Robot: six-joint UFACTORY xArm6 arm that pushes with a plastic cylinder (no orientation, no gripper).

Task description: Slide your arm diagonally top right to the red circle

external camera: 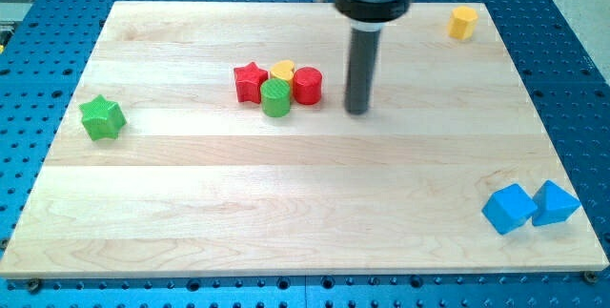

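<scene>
Carefully, my tip [357,111], a bare rod with no fingers to open or close, sits right of the red plastic cylinder block [307,86] and should edge up beside it without knocking it across the wooden desk [286,203].

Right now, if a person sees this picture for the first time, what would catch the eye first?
Probably my tip, at the end of the thick dark rod coming down from the view's top, just right of a tight cluster near the middle: red star, yellow heart, green cylinder and red circle. Next, the two blue blocks at the bottom right, the lone green star at the left, and a yellow block at the top right.
</scene>
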